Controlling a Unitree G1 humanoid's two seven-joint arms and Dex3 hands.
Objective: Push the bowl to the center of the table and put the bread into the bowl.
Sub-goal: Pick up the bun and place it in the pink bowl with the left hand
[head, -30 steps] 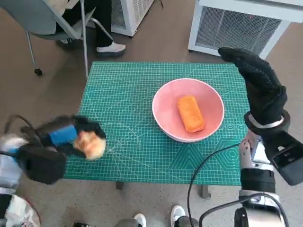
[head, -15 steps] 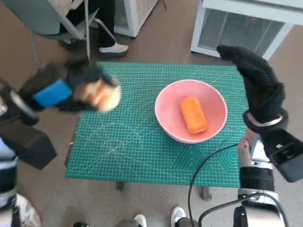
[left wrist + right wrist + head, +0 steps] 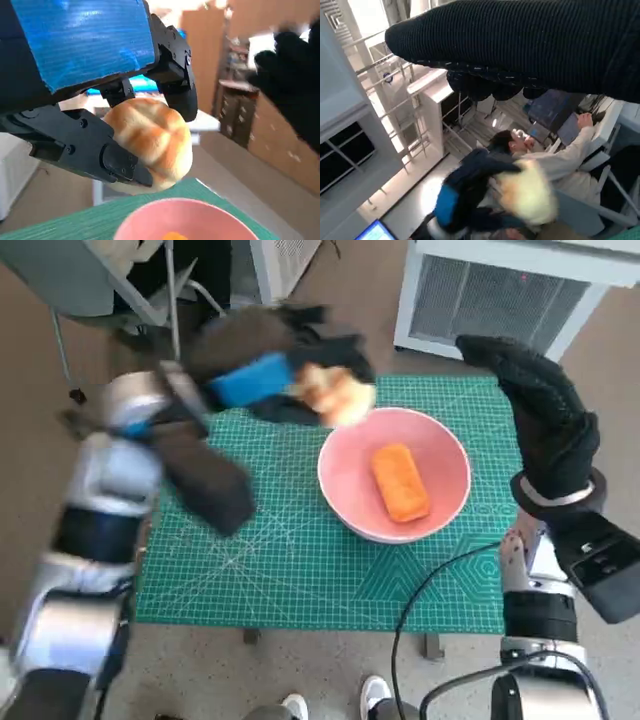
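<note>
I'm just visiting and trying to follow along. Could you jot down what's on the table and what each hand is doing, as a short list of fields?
Bowl: pink bowl on the green mat
In bowl: one orange bread
Left hand: holds a round bun above the bowl's far rim
Right hand: raised beside the bowl, holds nothing
Bun in bowl: not yet

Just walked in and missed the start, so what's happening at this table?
The robot's left hand grips a round bread roll in its fingers, held in the air at the far rim of the pink bowl. The bowl sits on the green mat and holds an orange loaf. The right hand is raised beside the bowl, holding nothing.
</note>
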